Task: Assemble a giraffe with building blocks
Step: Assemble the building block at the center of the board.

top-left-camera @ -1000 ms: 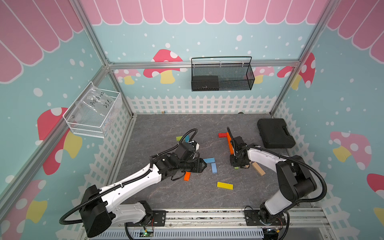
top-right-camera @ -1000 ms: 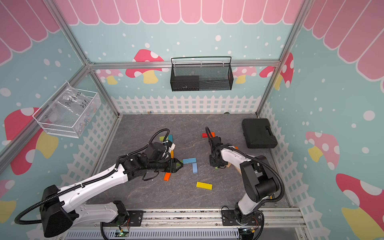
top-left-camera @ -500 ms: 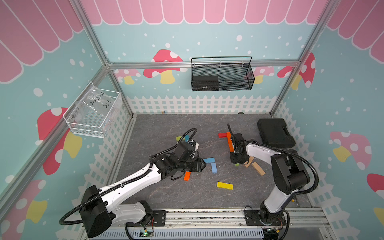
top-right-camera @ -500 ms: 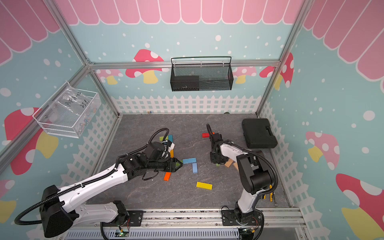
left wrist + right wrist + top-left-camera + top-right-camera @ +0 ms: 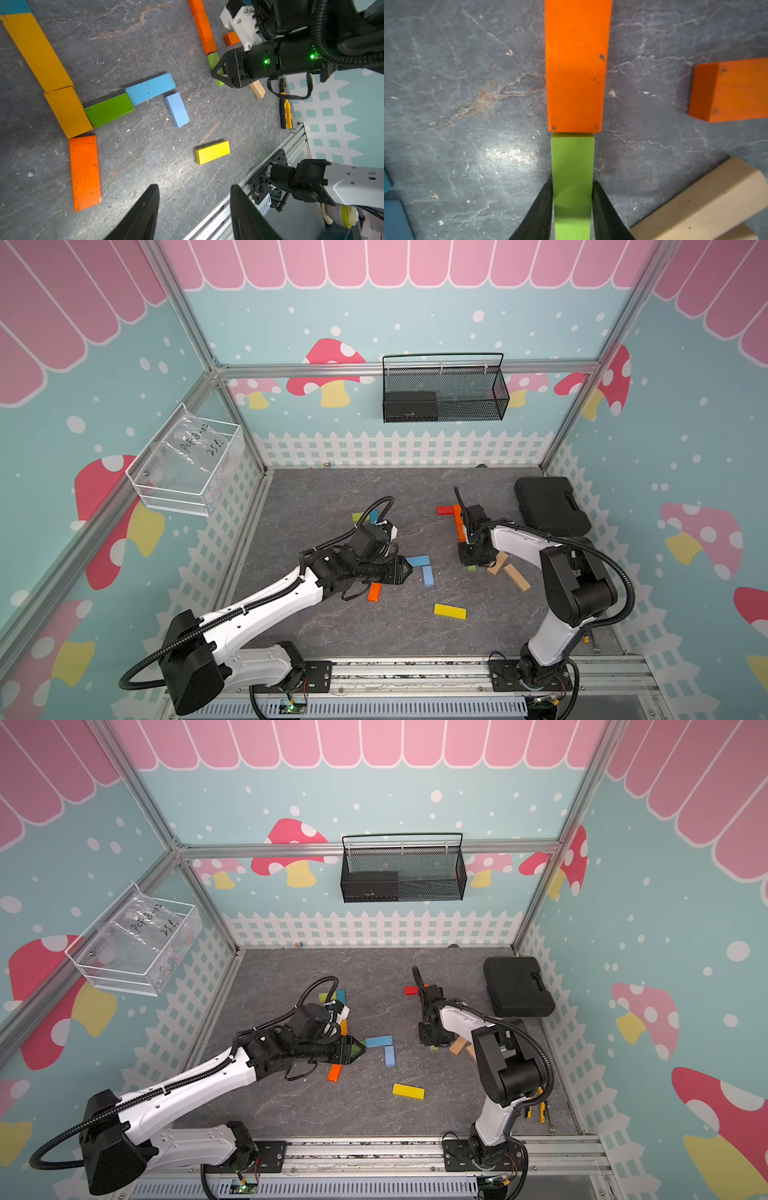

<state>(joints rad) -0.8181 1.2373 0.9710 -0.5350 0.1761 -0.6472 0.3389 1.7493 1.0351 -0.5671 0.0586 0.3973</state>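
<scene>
step: judged as seating the green block [image 5: 572, 162] into the figure, extending the line of the orange bar [image 5: 576, 72].
green block: lying on the table, end-on against the orange bar's end, touching it and in line with it.
right gripper [image 5: 572, 185]: jaws narrow, hugging the green block's two long sides; whether they pinch it or only flank it, cannot tell.
left gripper [image 5: 194, 187]: fingers about half apart, nothing between them, well apart from the orange bar.
spare pieces: tan blocks [image 5: 695, 197] near the orange bar's green end; yellow block [image 5: 212, 152] well apart from it.
next move: probably spread the jaws evenly and lift straight off, so the joint with the orange bar does not shift; a tan block looks nearest to fetch after.
</scene>
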